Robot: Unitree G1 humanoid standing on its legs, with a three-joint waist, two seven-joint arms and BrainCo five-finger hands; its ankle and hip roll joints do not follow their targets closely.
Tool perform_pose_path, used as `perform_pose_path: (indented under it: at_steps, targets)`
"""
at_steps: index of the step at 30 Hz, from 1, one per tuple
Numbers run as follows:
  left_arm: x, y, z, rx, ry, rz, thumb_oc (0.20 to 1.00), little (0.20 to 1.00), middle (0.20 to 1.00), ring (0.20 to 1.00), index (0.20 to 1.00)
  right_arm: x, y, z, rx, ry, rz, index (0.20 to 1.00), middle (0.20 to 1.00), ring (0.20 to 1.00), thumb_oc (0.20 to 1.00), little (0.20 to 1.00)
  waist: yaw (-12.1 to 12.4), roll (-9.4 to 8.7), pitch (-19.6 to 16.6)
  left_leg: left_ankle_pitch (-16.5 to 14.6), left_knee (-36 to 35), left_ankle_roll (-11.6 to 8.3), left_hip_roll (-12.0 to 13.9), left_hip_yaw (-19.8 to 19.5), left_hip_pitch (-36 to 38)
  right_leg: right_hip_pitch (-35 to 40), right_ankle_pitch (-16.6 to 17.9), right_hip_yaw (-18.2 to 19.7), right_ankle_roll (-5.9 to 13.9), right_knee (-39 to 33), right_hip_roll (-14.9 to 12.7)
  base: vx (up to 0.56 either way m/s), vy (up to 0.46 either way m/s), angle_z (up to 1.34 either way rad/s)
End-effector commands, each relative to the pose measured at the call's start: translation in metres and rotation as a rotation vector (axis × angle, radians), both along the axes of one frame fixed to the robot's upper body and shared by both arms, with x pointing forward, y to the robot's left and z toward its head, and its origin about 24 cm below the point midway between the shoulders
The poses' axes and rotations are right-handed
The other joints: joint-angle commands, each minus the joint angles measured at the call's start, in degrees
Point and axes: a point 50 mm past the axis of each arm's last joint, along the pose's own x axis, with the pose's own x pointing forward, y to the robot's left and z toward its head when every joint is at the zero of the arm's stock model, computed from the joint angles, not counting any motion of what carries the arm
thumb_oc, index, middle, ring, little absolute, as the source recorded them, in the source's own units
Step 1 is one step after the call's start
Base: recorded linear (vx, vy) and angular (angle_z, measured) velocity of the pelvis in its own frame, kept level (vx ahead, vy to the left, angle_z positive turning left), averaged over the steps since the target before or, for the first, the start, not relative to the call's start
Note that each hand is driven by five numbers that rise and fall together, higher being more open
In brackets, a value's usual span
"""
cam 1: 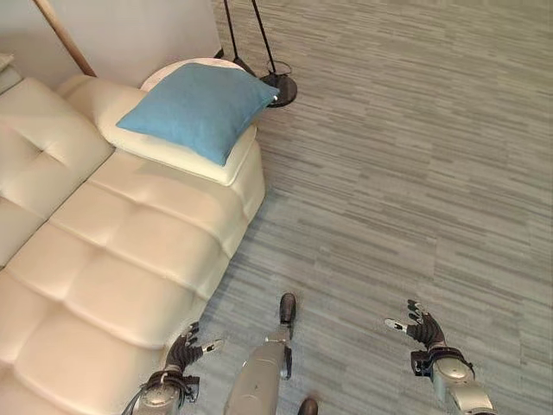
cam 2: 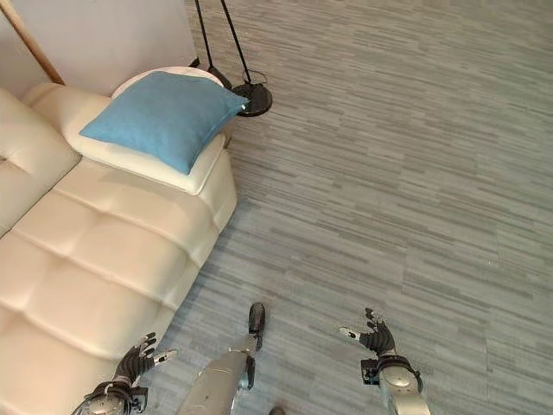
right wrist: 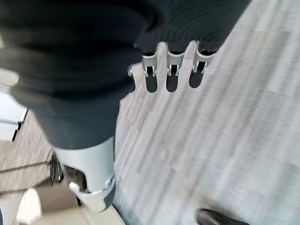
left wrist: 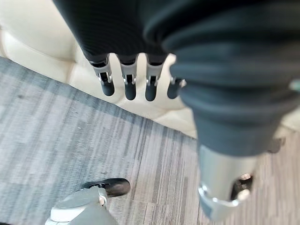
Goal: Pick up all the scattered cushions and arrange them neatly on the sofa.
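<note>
Left eye view: a blue cushion (cam 1: 200,108) lies flat on the cream sofa (cam 1: 112,259), propped on the armrest at its far end (beside a floor lamp's black base (cam 1: 281,89)), so it looks already placed rather than scattered. Both hands hang low near the robot, holding nothing: the left hand (cam 1: 183,350) sits by the sofa's front edge, fingers loosely spread, and the right hand (cam 1: 423,329) hovers over grey floor (cam 1: 415,173), fingers likewise relaxed, likely free for the next cushion

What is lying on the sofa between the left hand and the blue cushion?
Nothing: in the left eye view only bare cream seat of the sofa stretches from the left hand up to the blue cushion.
</note>
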Motion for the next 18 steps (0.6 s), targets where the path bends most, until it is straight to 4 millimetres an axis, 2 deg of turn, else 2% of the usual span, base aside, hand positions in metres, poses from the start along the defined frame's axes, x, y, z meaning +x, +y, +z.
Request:
perform_pose_path:
  at_steps: [1,2,3,5,6,8,9,11,13,14,16,17,18]
  targets:
    - [0.011,0.025,0.02,0.104,-0.06,-0.039,1.0,1.0,1.0,1.0,1.0,0.007,0.003,0.011,-0.006,-0.07,0.036,1.0,1.0,1.0,1.0,1.0,1.31,-3.62,-2.82,4.14,-0.22,-5.02,-0.04,-2.55,2.94,-6.23,8.15,1.76,9.89,7.5,-11.21,0.23,0.178,-0.06]
    - [0.011,0.025,0.02,0.104,-0.06,-0.04,1.0,1.0,1.0,1.0,1.0,0.007,0.003,0.011,-0.006,-0.07,0.036,1.0,1.0,1.0,1.0,1.0,1.38,-3.52,-2.96,4.25,-0.27,-5.03,0.11,-2.54,2.79,-6.4,8.31,1.84,9.86,7.42,-11.07,0.22,0.164,-0.16]
    - [0.01,0.03,0.021,0.115,-0.057,-0.035,1.0,1.0,1.0,1.0,1.0,0.009,0.006,0.013,0.003,-0.083,0.042,1.0,1.0,1.0,1.0,1.0,1.17,-4.1,-2.99,2.97,0.56,-4.45,-0.46,-2.5,3.49,-7.29,11.8,2.13,10.59,10.33,-12.44,0.2,0.134,-0.4]
    - [0.009,0.035,0.024,0.128,-0.062,-0.027,1.0,1.0,1.0,1.0,1.0,0.013,0.012,0.016,0.025,-0.115,0.048,1.0,1.0,1.0,1.0,1.0,1.15,-4.1,-3.15,0.98,1.15,-3.53,-0.53,-3.02,5.32,-10.13,16.11,3.55,10.27,14.64,-12.91,0.36,0.22,-0.11]
    - [0.01,0.038,0.027,0.131,-0.078,-0.006,1.0,1.0,1.0,1.0,1.0,0.016,0.015,0.018,0.025,-0.124,0.064,1.0,1.0,1.0,1.0,1.0,0.64,-3.29,-2.77,-1.52,0.29,-2.87,-0.2,-4.07,9.34,-14.76,15.11,2.59,8.83,16.31,-12.83,0.43,0.207,0.31]
    - [0.011,0.039,0.027,0.132,-0.08,-0.001,1.0,1.0,1.0,1.0,1.0,0.017,0.016,0.018,0.026,-0.122,0.069,1.0,1.0,1.0,1.0,1.0,0.25,-3.09,-2.76,-2.13,0.36,-2.77,-0.17,-4.51,10.1,-15.3,14.31,1.64,8.49,14.52,-12.79,0.32,0.107,0.36]
    - [0.012,0.039,0.027,0.127,-0.087,0.002,1.0,1.0,1.0,1.0,1.0,0.021,0.016,0.02,0.027,-0.128,0.07,1.0,1.0,1.0,1.0,1.0,-0.98,-2.1,-1.75,-4.08,-0.3,-2.54,-0.07,-5.87,13.6,-20.71,11.61,0.41,7.64,13.01,-11.34,0.31,0.068,0.46]
    - [0.012,0.038,0.027,0.123,-0.086,0.008,1.0,1.0,1.0,1.0,1.0,0.022,0.016,0.021,0.029,-0.131,0.07,1.0,1.0,1.0,1.0,1.0,-1.75,-1.94,-1.31,-4.82,-0.11,-2.52,-0.35,-6.41,14.71,-21.92,11.63,0.07,7.68,11.22,-11.13,0.26,0.042,0.38]
    - [0.013,0.036,0.025,0.115,-0.088,0.027,1.0,1.0,1.0,1.0,1.0,0.023,0.016,0.021,0.032,-0.133,0.07,1.0,1.0,1.0,1.0,1.0,-3.82,-1.38,0.38,-8.04,-0.02,-2.81,-1.39,-8.5,20.0,-26.69,13.41,0.06,8.53,5.44,-10.24,0.38,0.022,0.25]
    - [0.013,0.036,0.025,0.115,-0.088,0.027,1.0,1.0,1.0,1.0,1.0,0.023,0.016,0.021,0.032,-0.133,0.07,1.0,1.0,1.0,1.0,1.0,-3.93,-1.43,0.33,-7.86,-0.1,-2.79,-1.47,-8.58,19.9,-26.73,13.54,-0.02,8.54,5.32,-10.33,0.42,0.009,0.07]
    - [0.014,0.034,0.023,0.107,-0.092,0.034,1.0,1.0,1.0,1.0,1.0,0.021,0.016,0.02,0.032,-0.121,0.073,1.0,1.0,1.0,1.0,1.0,-4.83,-1.46,0.44,-9.61,0.19,-3.11,-2.05,-10.4,22.0,-27.68,14.97,0.79,9.58,2.44,-10.21,0.42,-0.056,0.4]
    - [0.014,0.032,0.022,0.103,-0.095,0.046,1.0,1.0,1.0,1.0,1.0,0.019,0.016,0.018,0.032,-0.112,0.074,1.0,1.0,1.0,1.0,1.0,-5.46,-1.29,0.2,-11.08,-0.56,-3.44,-2.24,-12.71,24.33,-30.24,16.52,2.59,9.95,1.67,-10.4,0.42,-0.083,1.3]
    - [0.013,0.032,0.022,0.102,-0.095,0.046,1.0,1.0,1.0,1.0,1.0,0.018,0.016,0.018,0.031,-0.112,0.074,1.0,1.0,1.0,1.0,1.0,-5.52,-1.07,0.24,-11.24,-0.59,-3.48,-2.04,-12.82,24.52,-30.05,16.39,2.43,9.93,1.7,-10.24,0.63,-0.187,1.01]
